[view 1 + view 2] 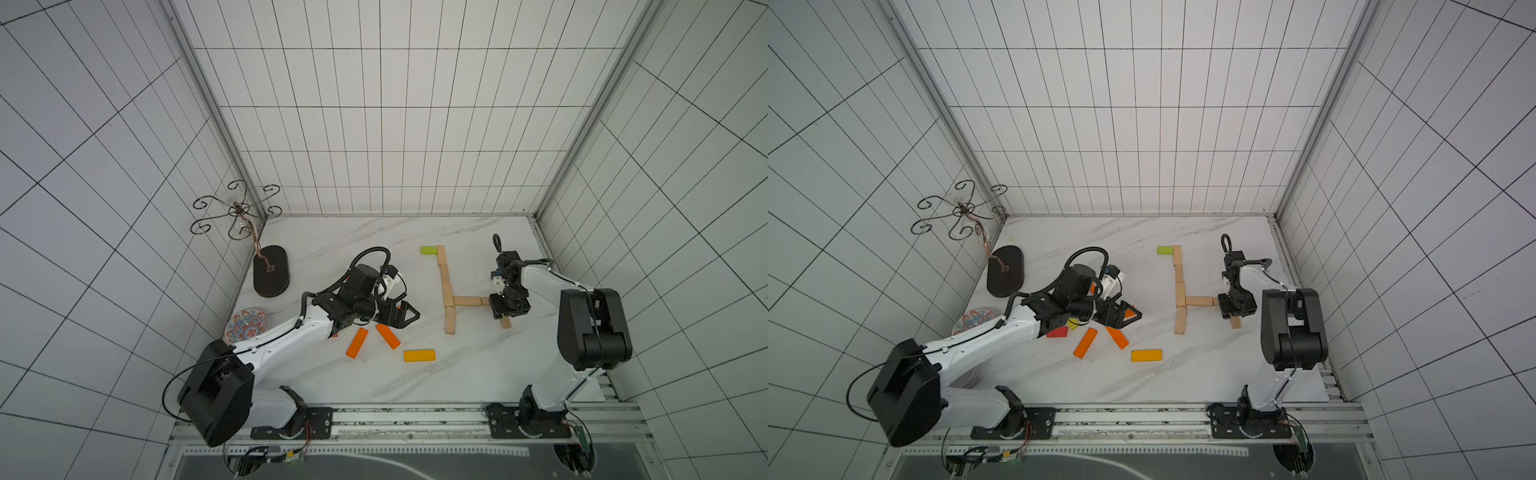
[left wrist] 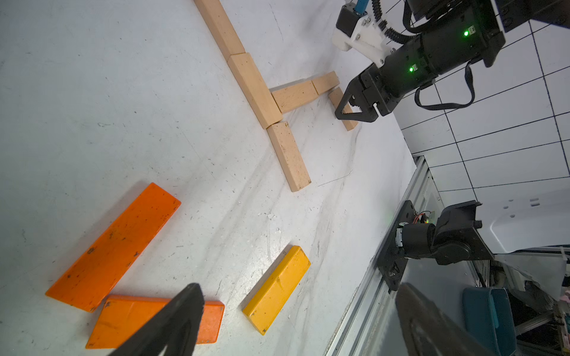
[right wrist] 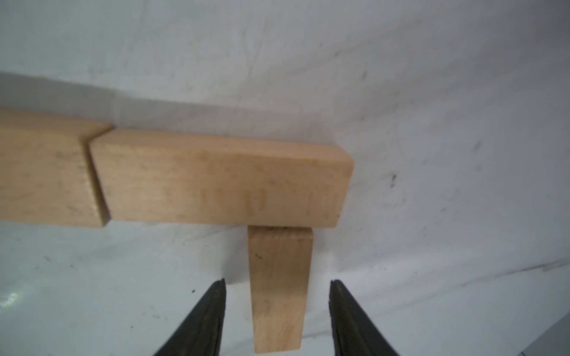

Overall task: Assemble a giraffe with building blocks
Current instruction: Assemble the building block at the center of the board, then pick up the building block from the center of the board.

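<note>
Walls: white panels [image 1: 374, 124] ruled with a dark grid closed in the back and both flanks.
Corners: two pale metal posts [image 1: 210, 107] slanted down to the back corners.
Surface: a white marble-look tabletop [image 1: 478, 374], faint grey veins, scuffed up close.
Front edge: a metal rail [image 1: 415, 419] spanned the near side.
Back-left corner: a curly wire stand [image 1: 237, 208] rose from a dark oval base [image 1: 272, 272], with a patterned plate [image 1: 245, 326] nearby.
Light: even and soft, shadows faint.
</note>
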